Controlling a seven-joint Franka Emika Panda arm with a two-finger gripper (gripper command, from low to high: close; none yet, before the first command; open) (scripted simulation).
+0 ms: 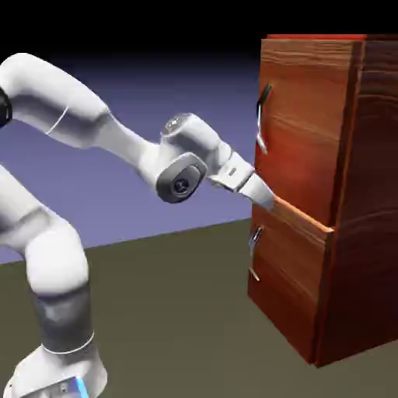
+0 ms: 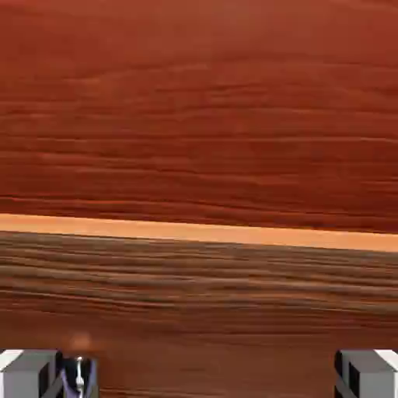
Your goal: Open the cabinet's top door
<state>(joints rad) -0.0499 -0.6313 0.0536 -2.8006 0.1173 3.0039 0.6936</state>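
Beside a wood-grain cabinet (image 1: 299, 128), open jaws (image 1: 264, 196), blue-violet backdrop (image 1: 179, 85)

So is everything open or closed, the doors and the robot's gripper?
Top door: closed.
Lower door: looks closed.
Gripper: open, fingertips wide apart, nothing held between them.

dim, seemingly sharp render; glossy highlights on the white arm (image 1: 66, 101).
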